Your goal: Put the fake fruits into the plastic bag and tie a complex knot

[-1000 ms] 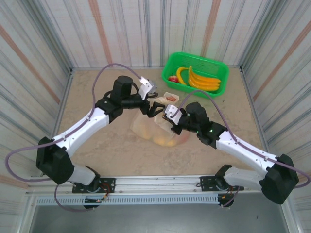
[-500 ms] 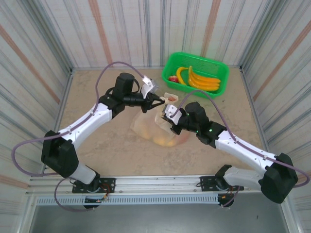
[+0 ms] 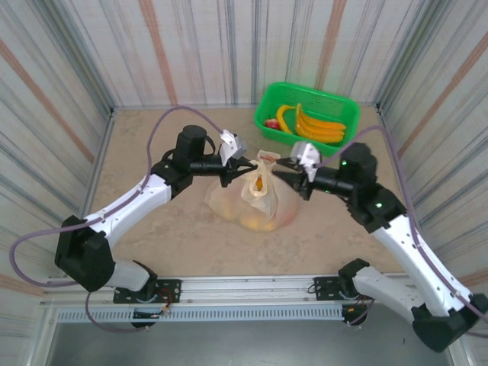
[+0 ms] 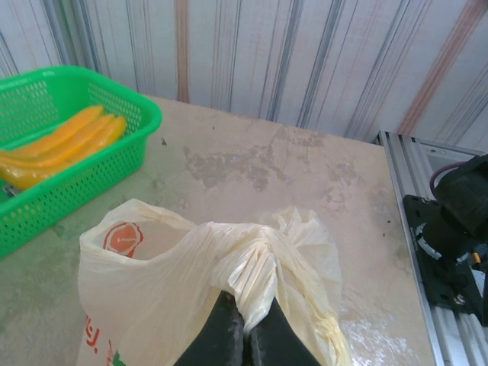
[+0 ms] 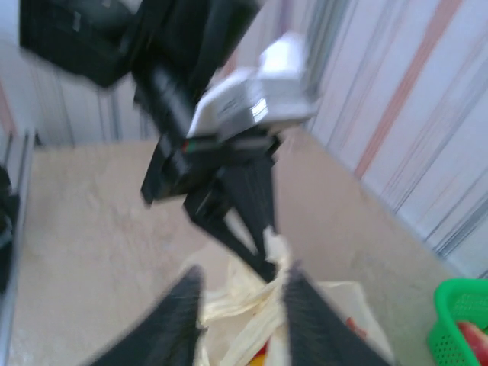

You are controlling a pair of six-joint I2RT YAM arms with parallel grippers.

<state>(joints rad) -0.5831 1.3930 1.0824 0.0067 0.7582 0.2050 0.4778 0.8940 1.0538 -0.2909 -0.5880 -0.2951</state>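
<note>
Bag (image 3: 229, 200): thin, crinkly, translucent cream plastic w/ red round print, sits near basket (image 3: 347, 107), not touching. Orange fruit (image 3: 259, 222) shows thru. L gripper (image 4: 245, 306) clamped on bag's twisted top. R gripper (image 5: 244, 273) fingers apart, view blurry. Basket is green mesh plastic; we count 4 curved bananas (image 3: 320, 128), 1 red fruit (image 3: 271, 123).
</note>
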